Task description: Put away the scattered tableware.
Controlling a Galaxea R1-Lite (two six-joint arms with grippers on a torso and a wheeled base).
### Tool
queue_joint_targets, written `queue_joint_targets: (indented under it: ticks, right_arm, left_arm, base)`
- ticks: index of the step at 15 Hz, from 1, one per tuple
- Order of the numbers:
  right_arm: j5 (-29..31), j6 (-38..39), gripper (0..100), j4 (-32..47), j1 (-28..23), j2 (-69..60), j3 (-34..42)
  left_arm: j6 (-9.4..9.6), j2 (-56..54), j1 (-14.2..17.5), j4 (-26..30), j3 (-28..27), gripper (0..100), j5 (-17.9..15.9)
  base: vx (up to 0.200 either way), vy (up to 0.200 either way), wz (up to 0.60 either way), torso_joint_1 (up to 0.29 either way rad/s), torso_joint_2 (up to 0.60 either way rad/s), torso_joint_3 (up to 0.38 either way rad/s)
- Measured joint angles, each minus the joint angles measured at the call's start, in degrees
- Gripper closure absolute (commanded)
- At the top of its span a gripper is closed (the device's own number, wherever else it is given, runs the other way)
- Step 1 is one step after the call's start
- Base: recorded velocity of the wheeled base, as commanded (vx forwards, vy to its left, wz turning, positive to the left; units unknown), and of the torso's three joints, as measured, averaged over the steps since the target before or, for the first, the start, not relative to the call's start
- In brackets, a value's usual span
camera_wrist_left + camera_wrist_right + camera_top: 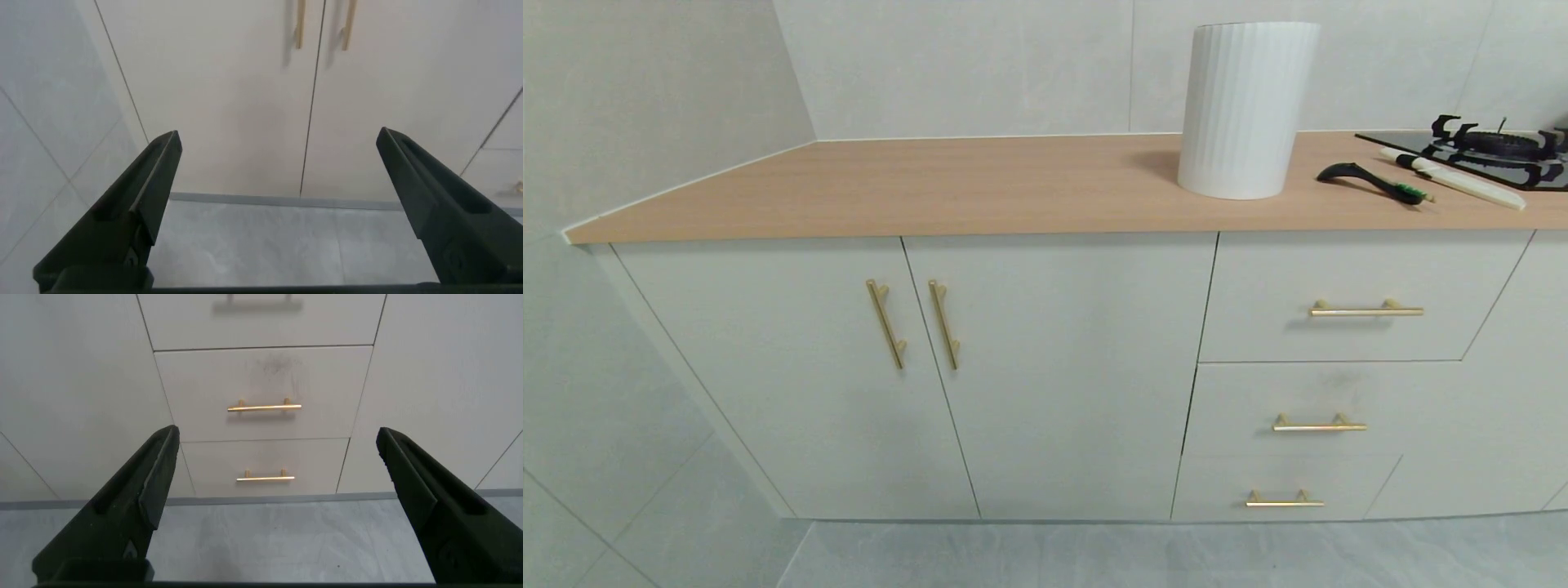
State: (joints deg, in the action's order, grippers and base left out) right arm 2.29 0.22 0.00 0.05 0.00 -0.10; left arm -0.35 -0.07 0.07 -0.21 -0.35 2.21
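A tall white ribbed holder (1245, 110) stands upright on the wooden desk (931, 184), toward its right side. Just right of it lies a black brush (1376, 184) with green bristles, flat on the desk and apart from the holder. Beside the brush a white knife (1454, 178) lies at an angle, its handle end over the edge of the black stove (1494, 151). Below the desk are two cupboard doors (849, 376) with gold handles and, to their right, three drawers (1327, 400). The left gripper (278, 139) hangs low in front of the doors, above the grey floor (286, 245), its fingers spread wide and holding nothing. The right gripper (278, 434) faces the lower drawers, fingers likewise spread wide and holding nothing.
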Motion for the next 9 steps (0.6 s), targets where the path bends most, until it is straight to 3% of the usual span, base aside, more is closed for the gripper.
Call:
queue_joint_targets:
  ticks: [2,9]
  right_arm:
    - [-0.02,-0.04,0,0.0,-0.02,0.0,0.0]
    - [0.0,0.0,0,0.0,0.0,0.0,0.0]
  left_arm:
    - [0.04,0.0,-0.02,0.0,0.0,0,0.06]
    - [-0.29,0.0,-0.02,-0.01,0.0,0,0.13]
  base:
    - [0.0,-0.2,0.0,0.005,0.0,0.005]
    - [0.0,0.0,0.0,0.0,0.0,0.0]
